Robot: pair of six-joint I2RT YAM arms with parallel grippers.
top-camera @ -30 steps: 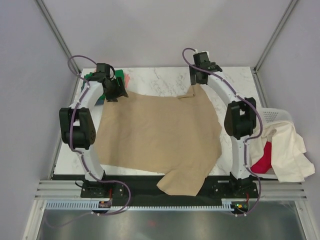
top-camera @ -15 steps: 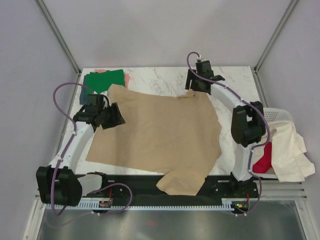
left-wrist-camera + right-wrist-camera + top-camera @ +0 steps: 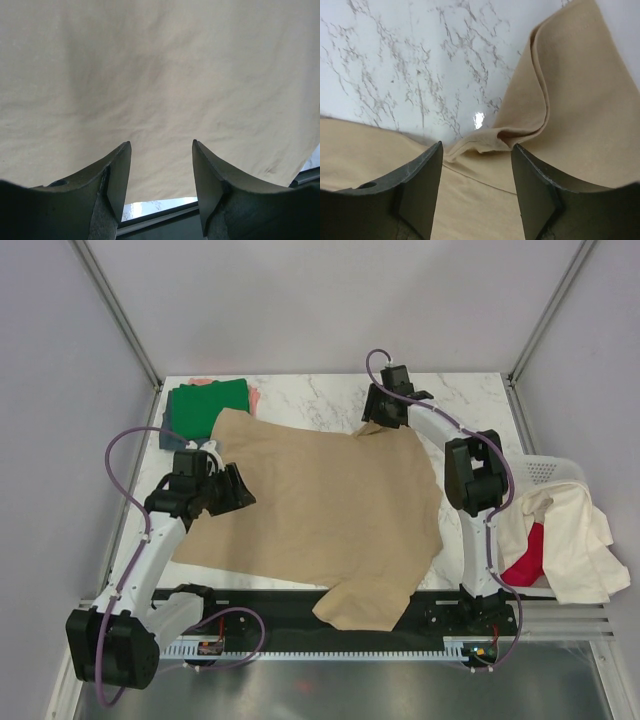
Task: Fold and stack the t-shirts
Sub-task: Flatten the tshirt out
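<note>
A large tan t-shirt [image 3: 320, 505] lies spread flat on the marble table [image 3: 310, 395], one sleeve hanging over the near edge. My left gripper [image 3: 238, 490] is open and empty over the shirt's left edge. In the left wrist view the open gripper [image 3: 160, 147] has tan cloth [image 3: 160, 75] beyond it. My right gripper [image 3: 378, 422] is open at the shirt's back edge. In the right wrist view the open gripper [image 3: 476, 147] straddles a folded, rumpled bit of tan hem [image 3: 520, 135], not gripping it. A folded green t-shirt [image 3: 208, 400] tops a stack at back left, with dark blue-grey [image 3: 167, 430] and salmon-pink [image 3: 254, 396] edges showing.
A white mesh basket [image 3: 548, 470] stands off the table's right side, with a cream t-shirt [image 3: 575, 540] and a red one [image 3: 525, 560] spilling out of it. The black front rail [image 3: 300, 605] runs along the near edge.
My left gripper has left the shirt's back-left corner and moved toward the near side along the left edge. My right gripper has shifted slightly left and down onto the back hem.
</note>
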